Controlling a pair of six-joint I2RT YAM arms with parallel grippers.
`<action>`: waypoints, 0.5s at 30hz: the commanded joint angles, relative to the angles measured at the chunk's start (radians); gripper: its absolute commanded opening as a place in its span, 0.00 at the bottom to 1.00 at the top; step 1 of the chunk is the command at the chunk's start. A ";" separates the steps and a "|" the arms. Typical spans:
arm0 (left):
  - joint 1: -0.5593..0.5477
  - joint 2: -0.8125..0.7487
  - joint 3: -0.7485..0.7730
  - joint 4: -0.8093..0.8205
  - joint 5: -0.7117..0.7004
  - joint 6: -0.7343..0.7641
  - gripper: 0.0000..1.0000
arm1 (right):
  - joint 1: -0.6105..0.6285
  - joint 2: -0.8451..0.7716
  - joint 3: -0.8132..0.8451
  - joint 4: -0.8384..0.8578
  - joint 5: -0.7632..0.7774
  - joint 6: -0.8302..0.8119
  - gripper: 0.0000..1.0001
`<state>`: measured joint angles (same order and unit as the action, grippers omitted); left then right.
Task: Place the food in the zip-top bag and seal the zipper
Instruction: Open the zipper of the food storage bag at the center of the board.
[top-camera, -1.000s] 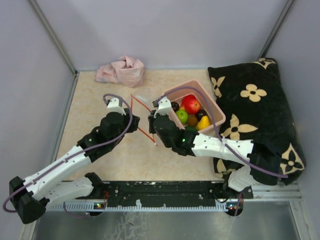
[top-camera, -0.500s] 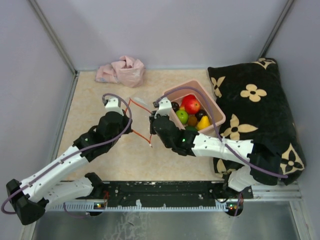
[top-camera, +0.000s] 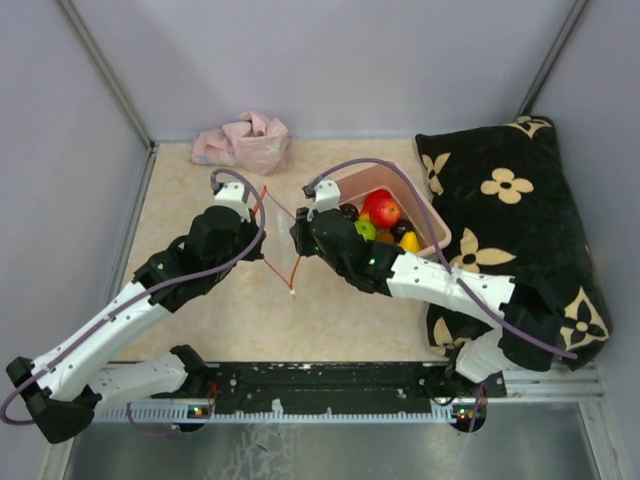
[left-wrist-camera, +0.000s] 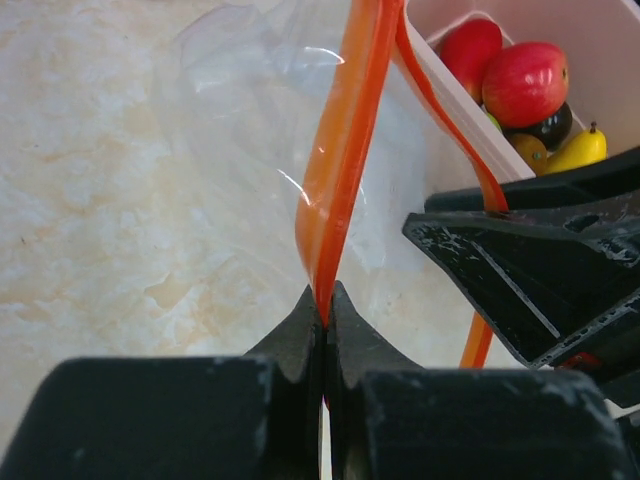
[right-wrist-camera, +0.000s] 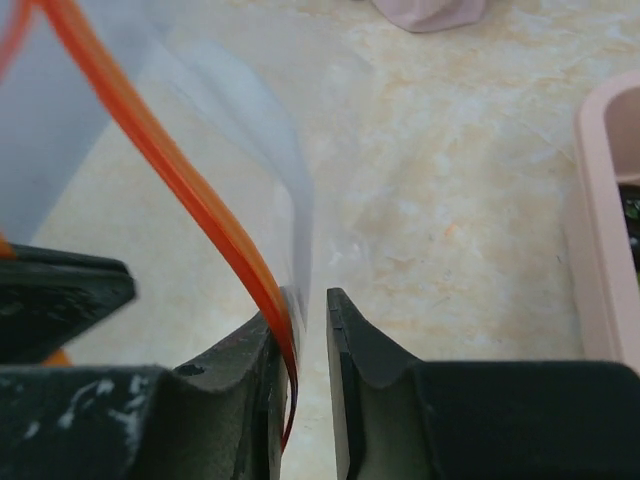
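The clear zip-top bag (top-camera: 279, 226) hangs between my two grippers, its red-orange zipper (top-camera: 297, 262) spread in an open diamond-shaped loop. My left gripper (top-camera: 263, 216) is shut on the zipper (left-wrist-camera: 340, 150) at the jaw tips (left-wrist-camera: 325, 300). My right gripper (top-camera: 298, 228) has its jaws a little apart (right-wrist-camera: 312, 310); the zipper (right-wrist-camera: 170, 170) and bag film (right-wrist-camera: 240, 110) lie against its left finger. The food, red apple (top-camera: 383, 210), green apple (top-camera: 364, 230) and a yellow piece (top-camera: 408, 242), sits in the pink tub (top-camera: 421, 200).
The pink tub (left-wrist-camera: 450, 90) stands just right of the bag, close to my right arm. A pink cloth (top-camera: 243, 140) lies at the back. A black cushion with cream flowers (top-camera: 510, 220) fills the right side. Grey walls close in the sides and back.
The left gripper has moved up a little with the bag. The zipper is still an open diamond-shaped loop.
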<state>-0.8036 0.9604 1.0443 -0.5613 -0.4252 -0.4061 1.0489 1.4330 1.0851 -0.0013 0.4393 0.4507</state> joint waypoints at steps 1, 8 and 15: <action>-0.006 0.019 0.027 -0.032 0.076 0.031 0.00 | -0.003 0.040 0.110 0.020 -0.085 -0.034 0.25; -0.006 0.042 0.045 -0.044 0.103 0.033 0.00 | -0.028 0.099 0.171 -0.018 -0.130 -0.043 0.39; -0.006 0.047 0.077 -0.074 0.069 0.049 0.00 | -0.045 0.123 0.181 -0.150 -0.046 -0.050 0.32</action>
<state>-0.8036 1.0039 1.0626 -0.6094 -0.3439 -0.3828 1.0195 1.5501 1.2133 -0.0811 0.3267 0.4194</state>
